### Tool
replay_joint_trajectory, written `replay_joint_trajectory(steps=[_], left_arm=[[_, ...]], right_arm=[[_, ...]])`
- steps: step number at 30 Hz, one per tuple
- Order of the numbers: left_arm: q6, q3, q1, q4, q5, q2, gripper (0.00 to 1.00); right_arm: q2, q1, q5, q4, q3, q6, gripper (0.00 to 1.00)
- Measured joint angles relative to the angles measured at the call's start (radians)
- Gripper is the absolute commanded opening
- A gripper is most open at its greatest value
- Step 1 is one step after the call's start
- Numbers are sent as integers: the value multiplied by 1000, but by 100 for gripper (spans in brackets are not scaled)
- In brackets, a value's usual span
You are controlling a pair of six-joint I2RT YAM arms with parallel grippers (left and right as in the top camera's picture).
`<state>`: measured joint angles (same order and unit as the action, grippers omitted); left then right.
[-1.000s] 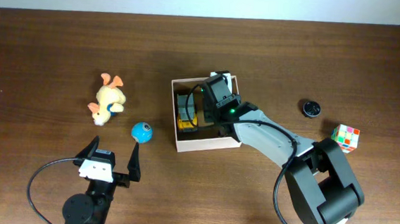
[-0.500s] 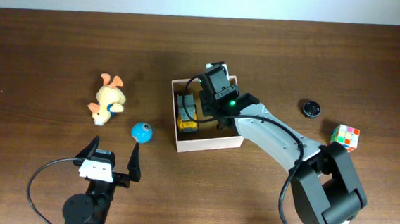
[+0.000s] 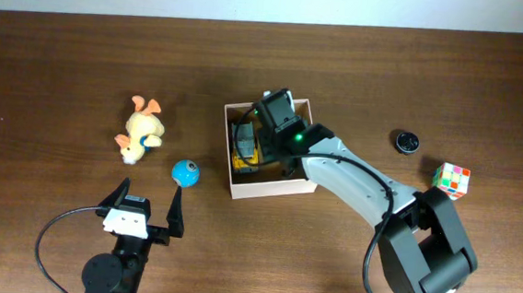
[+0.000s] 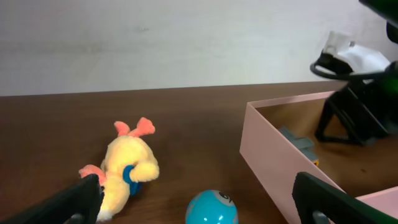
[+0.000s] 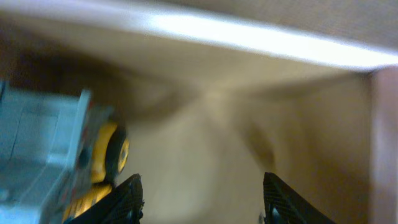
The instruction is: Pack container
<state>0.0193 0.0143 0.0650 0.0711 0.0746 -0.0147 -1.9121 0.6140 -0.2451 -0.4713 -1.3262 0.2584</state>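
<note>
Container (image 3: 272, 190) sits mid-worktop, toy truck (image 5: 56, 149) inside by the wall toward the left edge; right fingers (image 5: 124, 202) apart and empty above its floor, probably spread for release; left fingers (image 4: 329, 202) apart, idle at near edge facing ball (image 3: 185, 172)

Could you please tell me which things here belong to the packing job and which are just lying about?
In the job: container, toy truck inside it, right gripper open above its floor.
Lying about on the table, perhaps to pack later: plush duck, blue ball, colour cube, black round object.
</note>
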Motion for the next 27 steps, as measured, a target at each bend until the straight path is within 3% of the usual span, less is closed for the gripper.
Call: replay_joint_trajectory(steps=[17,27], left_arm=[[0,0,0,0,0,0,99],[0,0,0,0,0,0,99]], right_arm=[[0,73,13,-204,-1,160,56],[0,133,33,-169,-2,242,56]])
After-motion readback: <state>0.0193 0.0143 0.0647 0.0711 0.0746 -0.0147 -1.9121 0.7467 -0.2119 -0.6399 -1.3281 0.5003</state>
